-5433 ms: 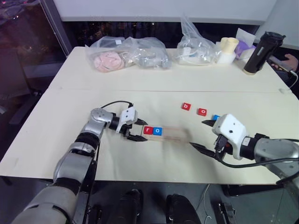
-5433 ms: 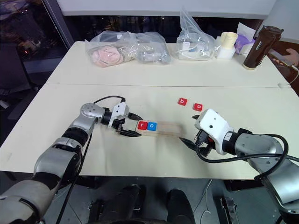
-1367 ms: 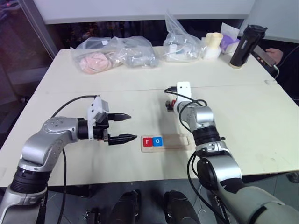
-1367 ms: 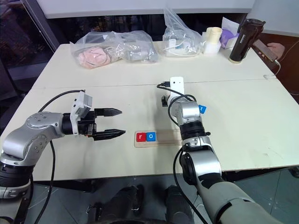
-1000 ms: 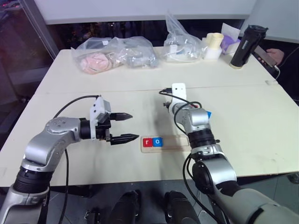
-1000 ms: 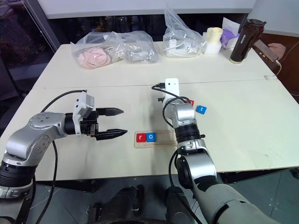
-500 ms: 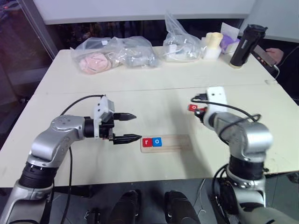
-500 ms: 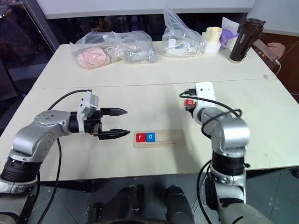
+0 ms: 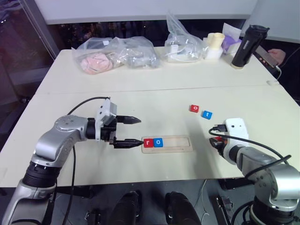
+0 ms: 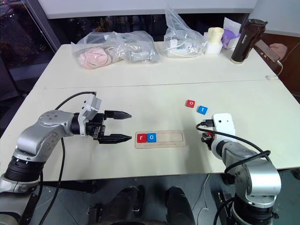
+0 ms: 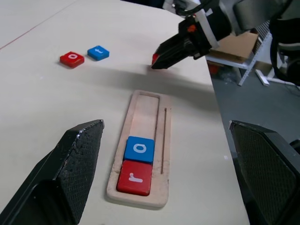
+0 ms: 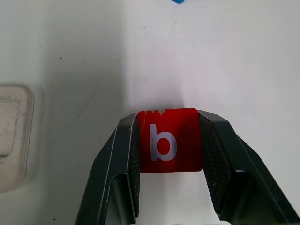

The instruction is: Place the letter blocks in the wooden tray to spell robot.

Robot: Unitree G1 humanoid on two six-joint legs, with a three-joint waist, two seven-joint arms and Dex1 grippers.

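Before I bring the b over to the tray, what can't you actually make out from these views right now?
- Right claw tips: hidden behind its own white wrist housing in the head views.
- b block: its left and right sides are covered by the claw's fingers in the right wrist view.
- Bags at the table's far side: contents too blurred to name.

Pale narrow wooden tray (image 9: 167, 143) near the front edge of the cream table (image 9: 140, 93), red r tile (image 9: 148, 142) and blue o tile (image 9: 159, 142) side by side at its left end, red o tile (image 9: 194, 108) and blue t tile (image 9: 207, 114) behind and to its right, red b tile (image 12: 168, 139) between the right gripper's fingers (image 12: 213, 150) right of the tray, clear plastic bags (image 9: 122, 52) and dark flask (image 9: 247, 45) along the far edge.
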